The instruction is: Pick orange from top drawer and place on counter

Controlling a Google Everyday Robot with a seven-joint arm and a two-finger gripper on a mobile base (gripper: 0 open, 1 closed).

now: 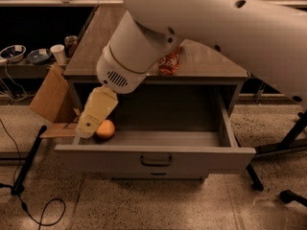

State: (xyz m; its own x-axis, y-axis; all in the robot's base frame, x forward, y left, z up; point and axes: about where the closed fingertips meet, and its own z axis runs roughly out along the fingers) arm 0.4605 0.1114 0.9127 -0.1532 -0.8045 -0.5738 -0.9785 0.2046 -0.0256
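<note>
The top drawer of the grey cabinet stands pulled open. The orange lies inside at its front left corner. My gripper, cream coloured at the end of the big white arm, hangs above the drawer's left end, near the orange. The dark wood-grain counter lies above the drawer. A red soda can stands on it near the front edge, partly behind the arm. The arm hides much of the counter.
A cardboard box leans against the cabinet's left side. Bowls and a cup sit on a low shelf at the far left. A black stand leg and cable lie on the floor at the left. Black chair legs are at the right.
</note>
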